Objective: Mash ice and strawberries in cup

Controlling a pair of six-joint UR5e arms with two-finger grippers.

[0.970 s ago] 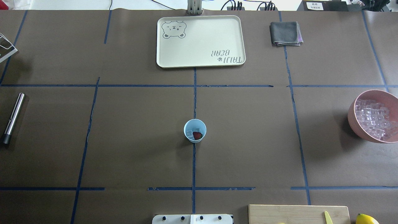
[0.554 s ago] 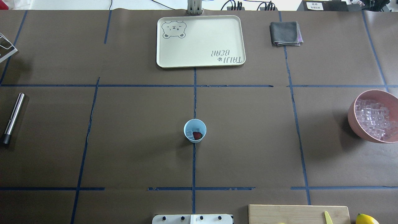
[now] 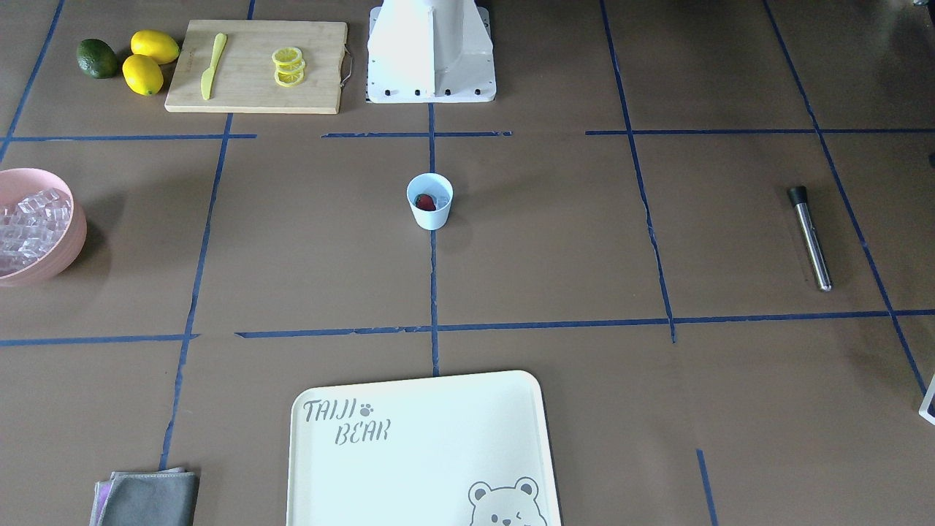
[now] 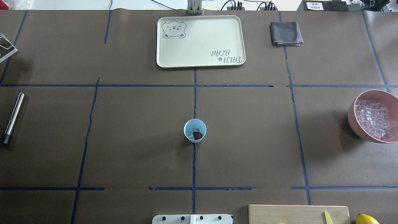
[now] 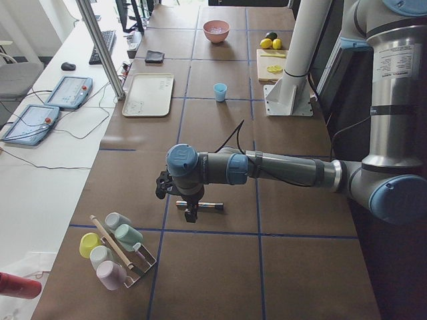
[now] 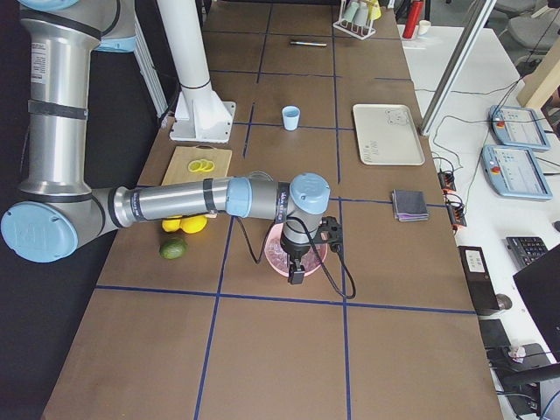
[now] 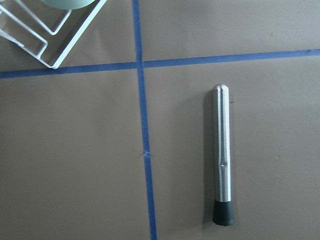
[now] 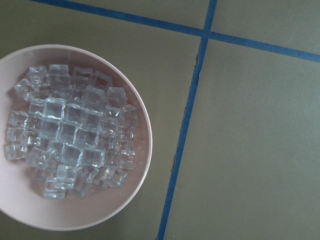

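No apparent shift in cup (image 4: 195, 130), strawberry (image 4: 197, 135), ice (image 4: 189, 133) since before; left hand (image 5: 191, 214), right hand (image 6: 296, 275) open and empty.

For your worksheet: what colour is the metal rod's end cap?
The end cap is black, clearest in left wrist view.

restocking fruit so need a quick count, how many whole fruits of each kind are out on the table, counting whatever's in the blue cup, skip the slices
lemons: 2
avocado: 1
strawberry, in the cup: 1
total: 4
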